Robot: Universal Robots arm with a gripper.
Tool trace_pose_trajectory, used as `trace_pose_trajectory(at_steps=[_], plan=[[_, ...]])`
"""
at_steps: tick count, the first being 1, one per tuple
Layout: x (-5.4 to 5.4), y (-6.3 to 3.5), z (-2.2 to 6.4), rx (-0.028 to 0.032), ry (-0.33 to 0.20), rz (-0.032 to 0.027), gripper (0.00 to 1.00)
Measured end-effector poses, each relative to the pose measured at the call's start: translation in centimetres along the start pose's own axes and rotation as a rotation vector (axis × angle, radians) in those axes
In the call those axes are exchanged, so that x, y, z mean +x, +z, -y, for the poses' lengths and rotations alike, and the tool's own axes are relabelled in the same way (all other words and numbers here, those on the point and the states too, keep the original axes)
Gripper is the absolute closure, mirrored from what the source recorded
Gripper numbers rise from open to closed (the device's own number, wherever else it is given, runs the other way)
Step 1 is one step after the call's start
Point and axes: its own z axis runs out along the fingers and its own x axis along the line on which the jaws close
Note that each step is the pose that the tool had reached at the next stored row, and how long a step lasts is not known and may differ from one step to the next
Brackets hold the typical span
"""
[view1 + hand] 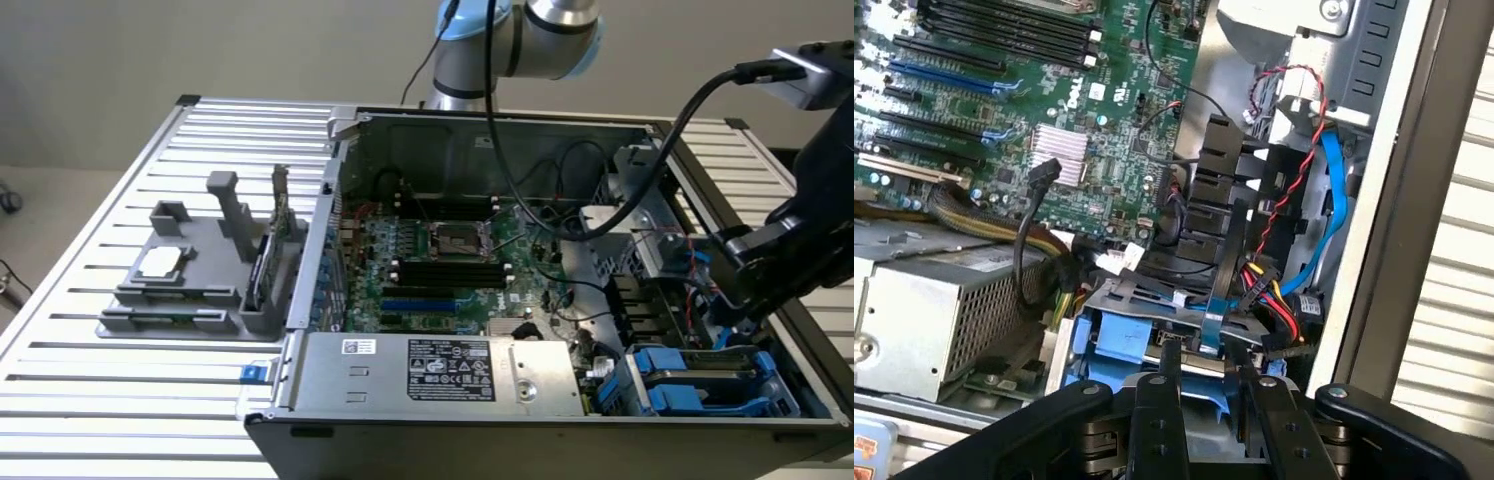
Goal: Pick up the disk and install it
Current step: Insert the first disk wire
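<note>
Down at the near right corner of the case (350,180), as the exterior view had it, the gripper (745,310) hung low among the drive bays. The arm (534,35) rose from behind the far wall and its black wrist reached in over the right-hand edge, tilted down and toward the exterior view's left.

From the wrist, the gripper (1206,355) pointed straight into the bay. Its jaws stood part-way apart and looked to be pinching the blue edge of the disk (1204,388), which sat between them at the mouth of the bay, on edge. How deep the disk had gone was hidden by the fingers (1166,400).

Room was tight. Just beside the disk lay a second blue carrier (1116,340) under a grey bracket. On the other side ran a bundle of cables (1286,190), red, black and blue, close to the right finger, and past them the case's side wall (1399,200). The power supply (441,370) filled the near edge to the exterior view's left of the bays, its mesh end near the carrier. The motherboard (441,250) lay well apart, farther in.

Outside the case, on the exterior view's left, a grey fixture (174,290) stood on the slatted table (107,420).
</note>
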Motion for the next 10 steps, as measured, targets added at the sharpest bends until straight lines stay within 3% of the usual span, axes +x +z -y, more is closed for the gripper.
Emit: trace_pose_trajectory(at_steps=[10], plan=[[-0.1, -1.95, -0.23, 0.0027, 0.061, 0.0016, 0.69]])
